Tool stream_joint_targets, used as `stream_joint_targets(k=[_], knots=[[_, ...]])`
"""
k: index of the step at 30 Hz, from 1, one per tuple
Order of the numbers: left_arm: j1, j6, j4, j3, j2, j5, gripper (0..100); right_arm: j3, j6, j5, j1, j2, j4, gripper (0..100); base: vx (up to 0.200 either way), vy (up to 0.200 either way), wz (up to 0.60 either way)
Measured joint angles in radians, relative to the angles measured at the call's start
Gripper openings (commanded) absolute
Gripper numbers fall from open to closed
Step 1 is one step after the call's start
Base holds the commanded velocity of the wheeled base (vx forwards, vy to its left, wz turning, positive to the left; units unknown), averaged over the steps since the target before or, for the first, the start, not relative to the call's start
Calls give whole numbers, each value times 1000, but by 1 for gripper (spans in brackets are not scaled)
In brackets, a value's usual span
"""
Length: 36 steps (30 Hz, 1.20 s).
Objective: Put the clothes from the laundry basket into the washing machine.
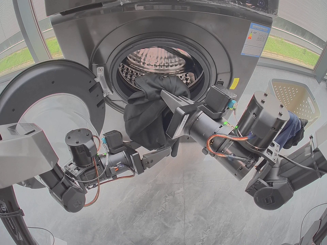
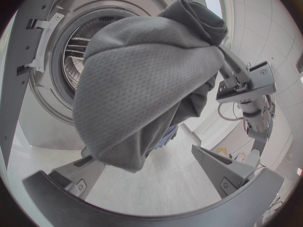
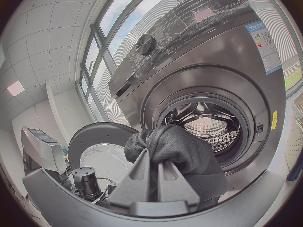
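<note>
At frame centre, the right gripper is clamped on a black garment at the washing machine opening. Just below the garment, the left gripper is spread wide, holding nothing.

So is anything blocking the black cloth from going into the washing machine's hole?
Nothing visible does. The round dark door is swung open to the robot's left, the shiny steel drum looks empty, and the right end effector holds the black mesh cloth right at the opening's lower rim.
</note>
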Motion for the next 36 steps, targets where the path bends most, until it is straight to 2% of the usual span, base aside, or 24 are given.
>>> stream_joint_targets(k=[8, 14, 21, 29, 36], knots=[[-38, -25, -63, 35, -23, 2, 100, 0, 0, -1, -9, 5, -1, 0, 0, 0, 0], [-60, -31, -67, 87, -82, 1, 100, 0, 0, -4, -17, 10, -3, 0, 0, 0, 0], [-74, -54, -68, 147, -161, -1, 100, 0, 0, -7, -27, 15, -2, 0, 0, 0, 0], [-64, -51, -71, 155, -148, 4, 100, 0, 0, -8, -27, 16, -2, 0, 0, 0, 0], [-53, -49, -75, 127, -91, 37, 100, 0, -2, -8, -22, 15, -2, 0, 0, 0, 0]])
